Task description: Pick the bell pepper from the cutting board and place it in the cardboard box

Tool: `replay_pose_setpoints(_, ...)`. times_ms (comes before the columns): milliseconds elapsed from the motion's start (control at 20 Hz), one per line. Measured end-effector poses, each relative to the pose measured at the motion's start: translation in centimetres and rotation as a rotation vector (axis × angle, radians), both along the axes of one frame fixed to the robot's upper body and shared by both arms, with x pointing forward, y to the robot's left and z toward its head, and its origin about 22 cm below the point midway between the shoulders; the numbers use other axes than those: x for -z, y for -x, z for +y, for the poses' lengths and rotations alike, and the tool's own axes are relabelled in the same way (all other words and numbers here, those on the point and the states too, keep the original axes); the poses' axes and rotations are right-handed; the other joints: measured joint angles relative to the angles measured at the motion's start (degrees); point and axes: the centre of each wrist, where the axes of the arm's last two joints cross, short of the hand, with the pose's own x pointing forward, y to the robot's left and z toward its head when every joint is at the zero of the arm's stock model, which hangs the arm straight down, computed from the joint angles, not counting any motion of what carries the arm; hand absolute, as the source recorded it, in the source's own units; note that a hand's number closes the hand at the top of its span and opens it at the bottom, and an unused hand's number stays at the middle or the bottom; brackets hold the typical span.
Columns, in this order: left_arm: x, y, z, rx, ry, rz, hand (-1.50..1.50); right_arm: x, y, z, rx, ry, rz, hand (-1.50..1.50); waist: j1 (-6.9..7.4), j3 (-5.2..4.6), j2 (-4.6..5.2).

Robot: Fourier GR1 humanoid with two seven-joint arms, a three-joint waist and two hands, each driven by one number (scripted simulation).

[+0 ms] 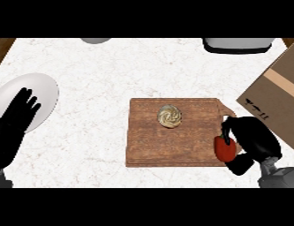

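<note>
A red bell pepper (224, 149) sits at the right edge of the wooden cutting board (156, 145). My right hand (253, 139) is curled round the pepper, thumb on its left side, hiding part of it. The cardboard box (286, 95) lies to the upper right of that hand, its brown side with a tape strip showing. My left hand (9, 126) rests open at the left, fingers straight and pointing up, over the lower part of a white plate (35, 90).
A beige swirled pastry (169, 116) lies on the board's upper middle. A grey-and-black appliance (237, 45) stands at the counter's far edge, and a grey round object (96, 40) shows at the top. Dark wood flooring borders the counter's left corner.
</note>
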Motion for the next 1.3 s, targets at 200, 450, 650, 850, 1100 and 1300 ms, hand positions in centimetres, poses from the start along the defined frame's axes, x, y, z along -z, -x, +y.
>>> replay_pose_setpoints(200,0.1,-0.2,-0.1,-0.009,-0.002,-0.001,0.00,-3.0,1.9,0.3,-0.021,-0.034,-0.112,1.50,-0.28,0.01,-0.02)
replay_pose_setpoints(450,-0.2,-0.3,0.2,-0.012,-0.002,0.003,0.00,-9.0,4.2,0.5,-0.029,-0.084,-0.289,1.50,-0.66,-0.02,-0.15)
replay_pose_setpoints(650,-0.7,-0.3,0.2,-0.014,-0.002,0.004,0.00,-13.7,6.0,0.2,0.035,-0.122,-0.428,1.50,-0.55,-0.03,-0.16)
replay_pose_setpoints(850,-1.0,-0.2,0.3,-0.006,-0.001,0.000,0.00,-17.2,6.5,-1.1,0.152,-0.139,-0.525,1.50,-0.21,-0.03,-0.07)
replay_pose_setpoints(1100,-0.5,-0.7,-0.1,0.006,-0.001,-0.003,0.00,-19.9,5.5,-3.3,0.272,-0.130,-0.595,1.50,0.06,-0.01,0.08)
replay_pose_setpoints(1300,-0.5,-1.2,0.0,0.008,0.006,-0.006,0.00,-21.0,4.6,-5.5,0.324,-0.127,-0.608,1.50,0.17,0.00,0.12)
